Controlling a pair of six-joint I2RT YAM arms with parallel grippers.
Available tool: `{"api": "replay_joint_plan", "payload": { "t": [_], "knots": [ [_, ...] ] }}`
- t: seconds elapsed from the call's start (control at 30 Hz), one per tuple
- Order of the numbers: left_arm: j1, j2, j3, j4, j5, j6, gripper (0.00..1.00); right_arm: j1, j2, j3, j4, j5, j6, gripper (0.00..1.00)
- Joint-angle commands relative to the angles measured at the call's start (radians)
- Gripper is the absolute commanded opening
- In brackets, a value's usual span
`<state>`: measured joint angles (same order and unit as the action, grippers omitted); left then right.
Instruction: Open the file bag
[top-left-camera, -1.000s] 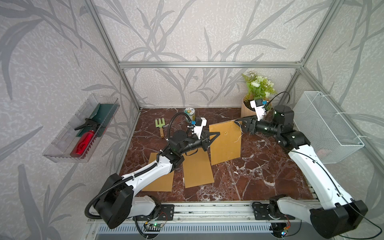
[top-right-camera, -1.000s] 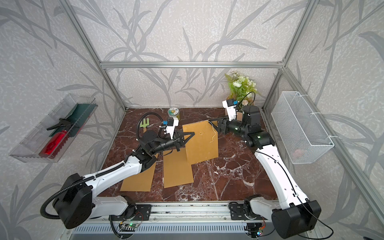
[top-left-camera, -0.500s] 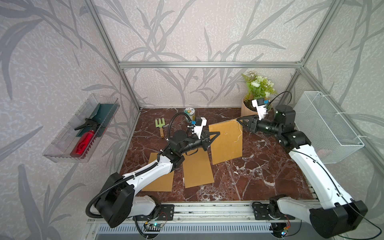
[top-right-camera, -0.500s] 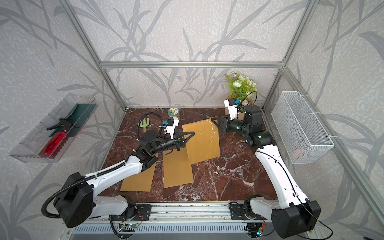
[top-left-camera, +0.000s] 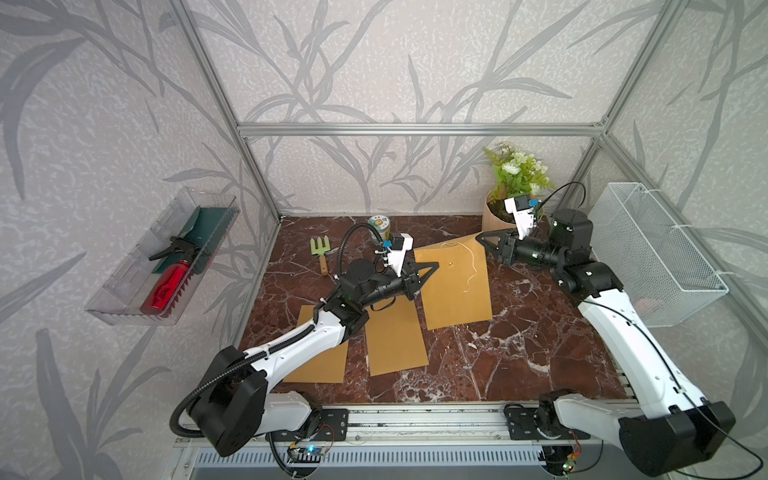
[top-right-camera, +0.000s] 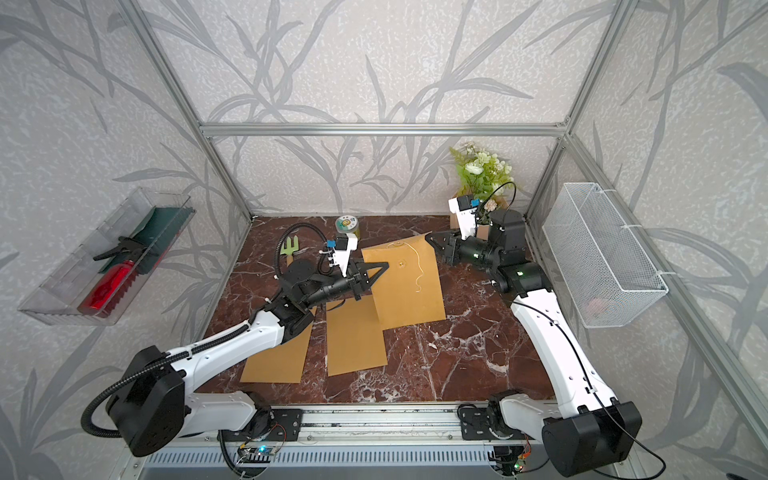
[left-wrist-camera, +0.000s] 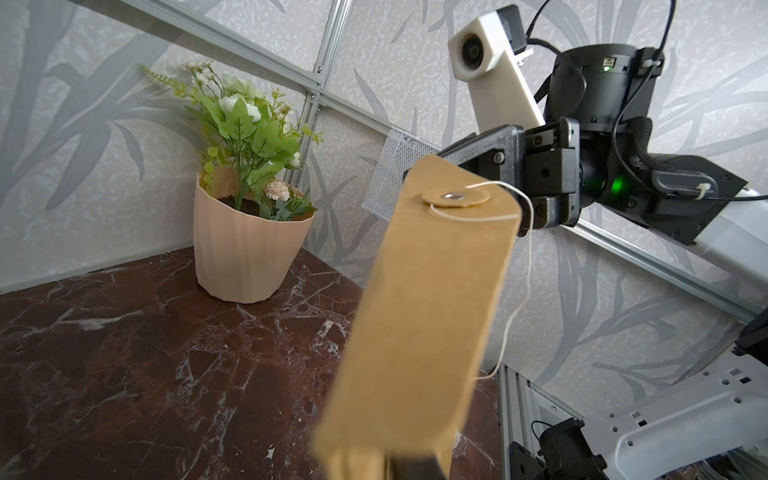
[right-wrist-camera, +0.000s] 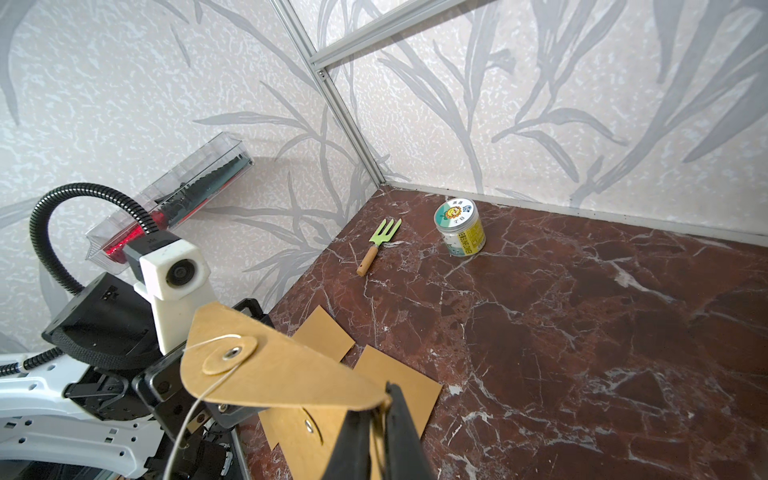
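The file bag (top-left-camera: 457, 291) – a brown paper envelope – is hanging tilted above the back middle of the marble table (top-left-camera: 540, 345), between the two arms. Whether its lower edge is touching the table I cannot tell. The left gripper (top-left-camera: 434, 265) is holding the bag by its left edge; in both top views its jaws are standing narrow on the paper, and in the left wrist view the bag is rising straight out from between them. The right gripper (top-left-camera: 480, 238) is meeting the bag at its top right corner. In the right wrist view its black fingertips (right-wrist-camera: 399, 415) are pressing almost together on the tip of the flap (right-wrist-camera: 282, 370), so this gripper is closed and is pinching the flap. The flap is standing lifted away from the body of the bag, and its round paper button (right-wrist-camera: 230, 354) is showing on it. A thin white string (right-wrist-camera: 195, 407) is coming from this button and is hanging loose – in a top view it is curling down over the face of the bag (top-right-camera: 417, 274). A second button (right-wrist-camera: 309, 424) is sitting on the body under the flap. Two more brown envelopes are lying flat on the table near the front, one in the middle (top-left-camera: 397, 336) and one partly under the left arm (top-left-camera: 324, 361). At the back a small green garden fork (top-left-camera: 320, 249) and a round jar (top-left-camera: 379, 224) are lying and standing near each other, and a flower pot (top-left-camera: 496, 216) is standing in the right back corner.
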<state>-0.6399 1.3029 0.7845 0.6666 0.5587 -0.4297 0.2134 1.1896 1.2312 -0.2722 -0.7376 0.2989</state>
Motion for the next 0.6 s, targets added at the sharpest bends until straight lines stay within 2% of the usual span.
{"api": "replay_joint_plan", "payload": {
  "t": [0.0, 0.57],
  "knots": [
    [-0.009, -0.022, 0.051, -0.030, -0.027, 0.034, 0.18, 0.021, -0.022, 0.000, 0.028, -0.072, -0.006, 0.09],
    [0.005, -0.048, 0.114, -0.038, -0.107, 0.059, 0.36, 0.021, -0.036, -0.057, 0.021, -0.072, -0.035, 0.05]
  ]
}}
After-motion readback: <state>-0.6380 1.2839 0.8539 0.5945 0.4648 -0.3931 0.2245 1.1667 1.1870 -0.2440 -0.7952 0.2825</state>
